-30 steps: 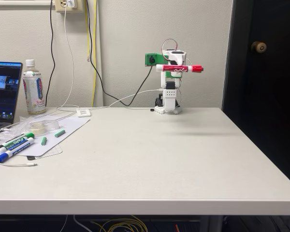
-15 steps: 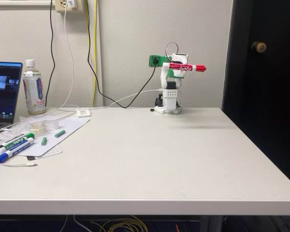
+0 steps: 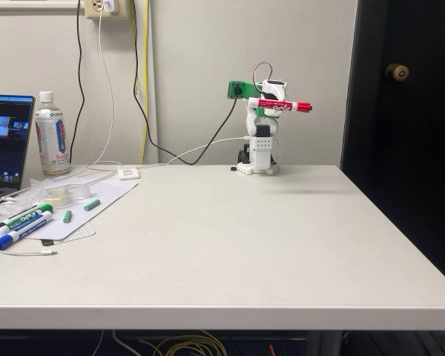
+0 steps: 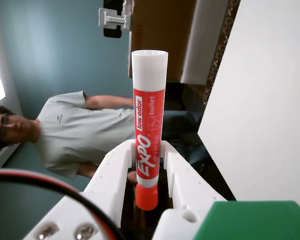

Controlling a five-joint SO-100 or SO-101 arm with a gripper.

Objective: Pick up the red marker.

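Observation:
The red marker [image 3: 280, 107] is held level high above the table's back edge, red cap pointing right in the fixed view. My gripper [image 3: 271, 107] is shut on it, with the arm folded upright over its white base. In the wrist view the red marker [image 4: 149, 125] stands between the two white fingers [image 4: 115, 172], which clamp its lower barrel; its white end points toward the camera. My gripper [image 4: 147, 162] grips near the red cap end.
At the table's left lie a green-capped marker [image 3: 24, 218], a blue-capped marker [image 3: 16, 231], small green pieces, a tape roll and a sheet. A bottle [image 3: 52, 136] and a laptop [image 3: 4, 144] stand behind. Cables hang on the wall. A person [image 4: 65, 132] faces the wrist camera.
The arm has folded back and risen slightly; the held marker shifted a little and stays level in the shut gripper.

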